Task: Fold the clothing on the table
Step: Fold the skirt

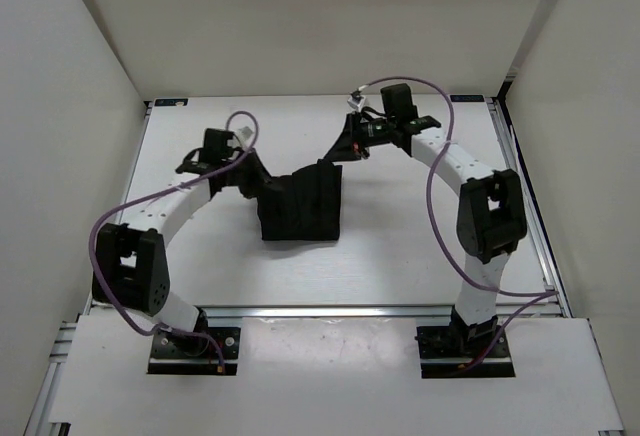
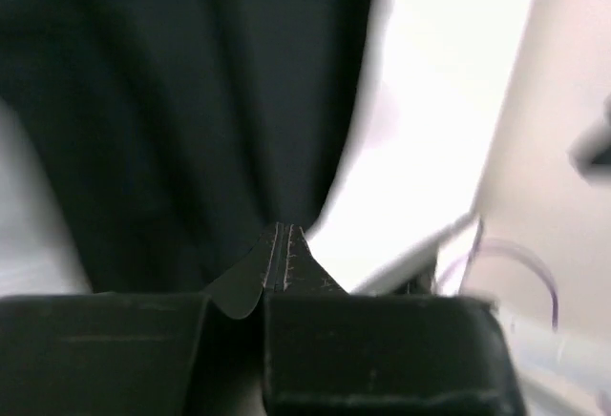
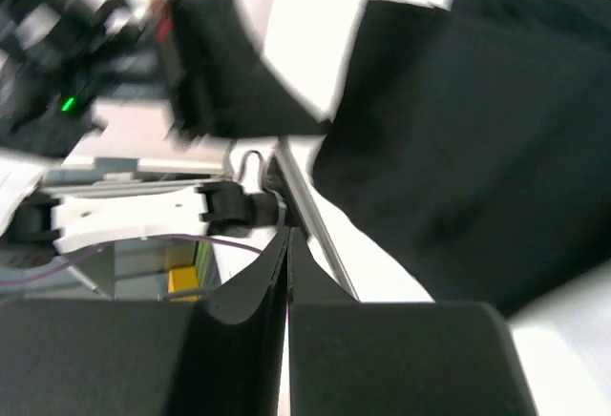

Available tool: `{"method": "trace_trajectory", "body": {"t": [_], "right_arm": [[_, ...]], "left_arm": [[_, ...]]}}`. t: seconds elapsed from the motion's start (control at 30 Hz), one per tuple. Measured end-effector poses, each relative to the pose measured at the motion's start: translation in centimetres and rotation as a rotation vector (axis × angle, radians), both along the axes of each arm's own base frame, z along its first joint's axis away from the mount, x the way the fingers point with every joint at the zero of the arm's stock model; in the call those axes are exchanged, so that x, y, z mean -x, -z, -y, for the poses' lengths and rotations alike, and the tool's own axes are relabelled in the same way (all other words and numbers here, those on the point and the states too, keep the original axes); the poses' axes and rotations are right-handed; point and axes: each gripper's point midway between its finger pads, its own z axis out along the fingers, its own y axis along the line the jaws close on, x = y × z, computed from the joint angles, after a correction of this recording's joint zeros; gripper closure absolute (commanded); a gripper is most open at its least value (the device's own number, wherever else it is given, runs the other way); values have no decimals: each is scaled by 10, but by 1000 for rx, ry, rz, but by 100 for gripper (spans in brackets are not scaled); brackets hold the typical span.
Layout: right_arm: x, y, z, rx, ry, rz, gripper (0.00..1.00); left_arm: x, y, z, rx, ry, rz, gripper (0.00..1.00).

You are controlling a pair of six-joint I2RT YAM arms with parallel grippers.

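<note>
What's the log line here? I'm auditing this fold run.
left gripper: shut on clothing | right gripper: shut, empty | clothing: bunched between both, middle on table | fold: unfinished

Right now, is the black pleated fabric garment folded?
Not folded: the garment lies bunched on the white table, one corner raised in the shut left claw.

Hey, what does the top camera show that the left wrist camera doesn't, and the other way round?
Only the top view: the left arm and right arm whole, the right gripper, the clothing's full outline. Only the left wrist view: the left gripper's shut fingertips up close, cloth narrowing toward them. Both: the black clothing against the white table.
</note>
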Motion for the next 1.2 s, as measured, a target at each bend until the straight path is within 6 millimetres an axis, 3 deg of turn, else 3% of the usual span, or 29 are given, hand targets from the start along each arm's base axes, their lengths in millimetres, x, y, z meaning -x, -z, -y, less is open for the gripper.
{"method": "trace_trajectory", "body": {"t": [0.1,0.17,0.23,0.3,0.43,0.53,0.67,0.7,0.8,0.9,0.93,1.03,1.07,1.13,1.2], "right_arm": [[10,18,20,72,39,-25,100],[20,37,25,115,43,-62,100],[31,55,29,158,41,-109,100],[38,64,32,187,40,-141,100],[40,67,32,200,34,-136,100],[39,64,32,205,33,-129,100],[32,56,29,198,28,-106,100],[30,53,28,195,26,-100,100],[26,45,27,180,22,-80,85],[22,39,33,170,32,-63,68],[20,38,38,169,44,-57,66],[14,32,65,168,107,-40,64],[12,27,85,168,156,-42,64],[8,24,110,164,220,-3,63],[21,29,132,185,267,-18,63]], "left_arm": [[31,4,44,72,118,1,100],[54,25,51,92,139,-62,100],[67,50,38,74,97,-136,100],[71,72,13,30,16,-201,100],[67,92,-30,-29,-118,-221,100],[73,107,-40,-23,-155,-226,100],[87,122,-34,-2,-150,-258,100],[85,121,-32,3,-146,-251,100],[74,110,-31,24,-142,-221,100],[43,77,-42,79,-164,-149,97],[28,62,-49,97,-179,-108,93],[-2,19,-71,118,-206,19,84],[-10,-1,-82,115,-217,81,82],[-5,-10,-86,91,-210,110,84],[9,-8,-83,70,-194,109,84]]}}
